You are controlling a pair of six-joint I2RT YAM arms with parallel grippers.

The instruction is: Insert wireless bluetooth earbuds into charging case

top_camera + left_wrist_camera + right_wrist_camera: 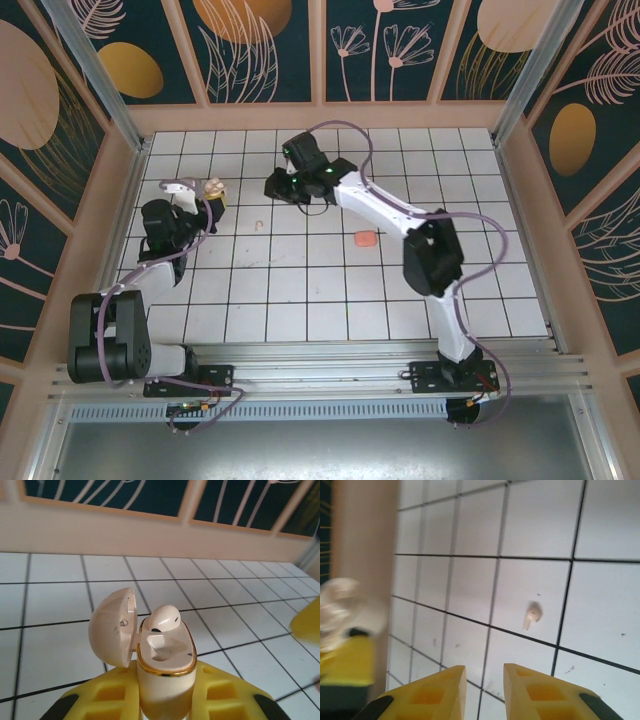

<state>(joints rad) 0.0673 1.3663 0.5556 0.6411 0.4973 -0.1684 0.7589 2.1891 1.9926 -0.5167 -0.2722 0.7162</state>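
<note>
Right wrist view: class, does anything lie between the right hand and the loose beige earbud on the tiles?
Nothing visible does. Only bare white tile lies between the right hand and the beige earbud.

White links and black joints form the left arm point(150, 272) and right arm point(385, 208), with lilac cables point(340, 123). The left claw point(165, 695) and right claw point(485, 680) have yellow pocketed fingers point(437, 695).

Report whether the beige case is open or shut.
Open: the beige case has its lid swung aside, one earbud seated, one socket bare.
</note>
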